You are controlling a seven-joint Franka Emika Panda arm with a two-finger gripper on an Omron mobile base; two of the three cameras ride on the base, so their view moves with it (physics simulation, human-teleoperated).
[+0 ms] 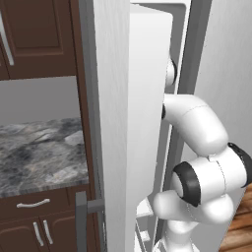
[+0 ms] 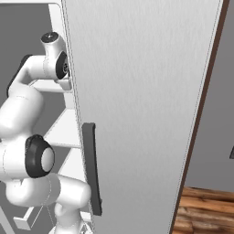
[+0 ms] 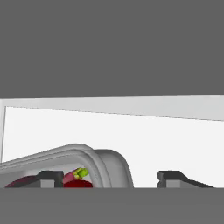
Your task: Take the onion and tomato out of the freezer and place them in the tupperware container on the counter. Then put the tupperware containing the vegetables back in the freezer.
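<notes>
Arm point(image 1: 197, 128): glossy white rounded tubular links, black bands and black-ringed caps at joints; gripper point(image 3: 109, 177) has two small dark grey blocky fingertips point(image 3: 50, 177).

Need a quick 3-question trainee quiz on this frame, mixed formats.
1. True or false: the end effector is open in the hand view.
2. The tupperware container rests on: A) the marbled counter B) a white freezer shelf C) the floor.
3. Fill in: the vegetable with the green stem inside the container is the ____.

Key: 1 true; 2 B; 3 onion.
</notes>
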